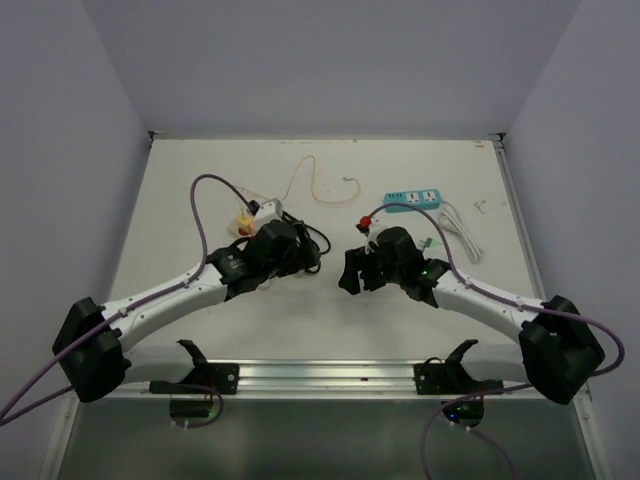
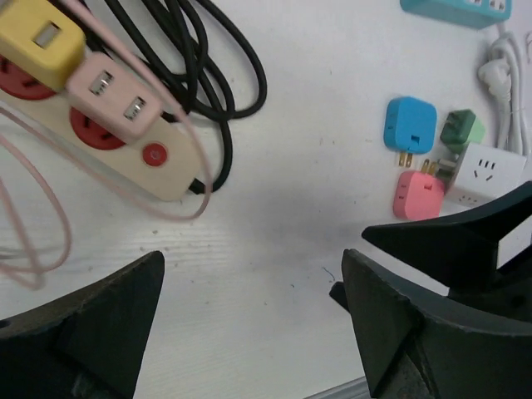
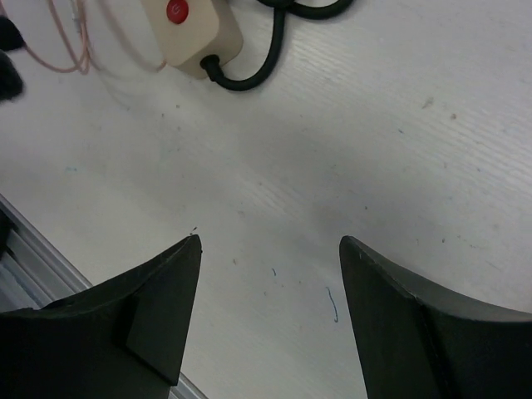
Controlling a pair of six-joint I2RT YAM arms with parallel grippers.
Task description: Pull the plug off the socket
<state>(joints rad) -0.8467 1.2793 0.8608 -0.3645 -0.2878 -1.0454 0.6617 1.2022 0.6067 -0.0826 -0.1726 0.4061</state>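
A cream power strip [image 2: 125, 141] with red sockets lies at the upper left of the left wrist view. A yellow plug [image 2: 33, 37] and a pink plug [image 2: 112, 96] sit in it, with a red switch [image 2: 154, 154] at its end. The strip also shows in the top view [image 1: 262, 212] and the right wrist view [image 3: 193, 37]. My left gripper [image 2: 252, 262] is open and empty above bare table, a little short of the strip. My right gripper [image 3: 270, 243] is open and empty over bare table, with the strip's end beyond it. In the top view the two grippers [image 1: 308, 258] [image 1: 350, 277] face each other mid-table.
The strip's black cable [image 2: 220, 66] coils beside it, and a thin pink wire [image 2: 33, 208] loops around it. Loose blue [image 2: 409, 125], green [image 2: 461, 129] and pink [image 2: 418, 193] adapters and a white cube socket [image 2: 490, 170] lie to the right. A teal power strip [image 1: 415, 199] lies at the back right.
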